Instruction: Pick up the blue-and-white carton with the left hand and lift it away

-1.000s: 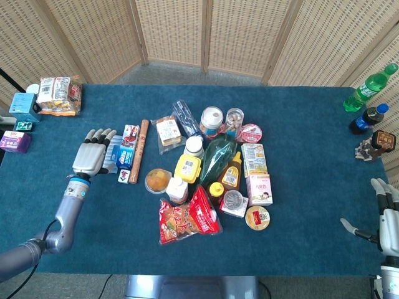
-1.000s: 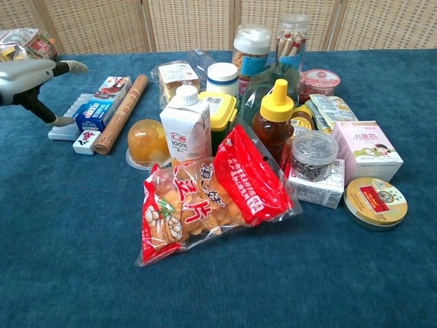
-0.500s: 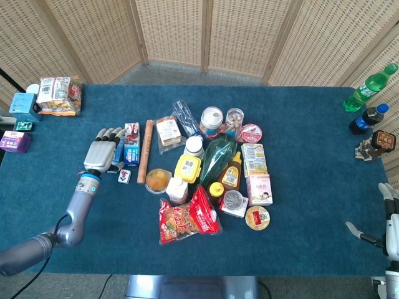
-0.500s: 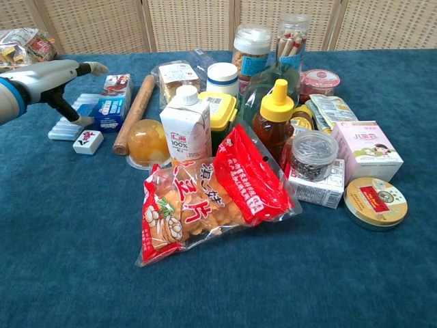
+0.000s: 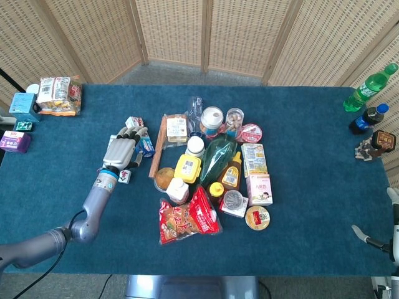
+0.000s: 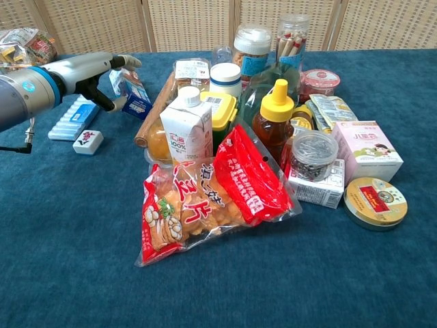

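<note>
The blue-and-white carton (image 5: 144, 144) (image 6: 135, 96) stands tilted at the left edge of the pile of groceries, beside a brown roll (image 5: 159, 146) (image 6: 153, 109). My left hand (image 5: 120, 151) (image 6: 85, 68) grips it, fingers over its top and thumb under its near side. My right hand (image 5: 389, 240) shows only at the bottom right corner of the head view, thumb held out, with nothing in it.
A light blue strip pack (image 6: 72, 117) and a small white tile (image 6: 89, 141) lie just left of the carton. A white milk carton (image 6: 186, 123), jars, a honey bottle (image 6: 274, 123) and a red snack bag (image 6: 205, 198) crowd the middle. Boxes sit at far left, bottles (image 5: 368, 93) at far right.
My left hand has moved right and closed around the carton, tipping it up. The carton and brown roll were pushed right toward the pile. My right hand has moved further out of view.
</note>
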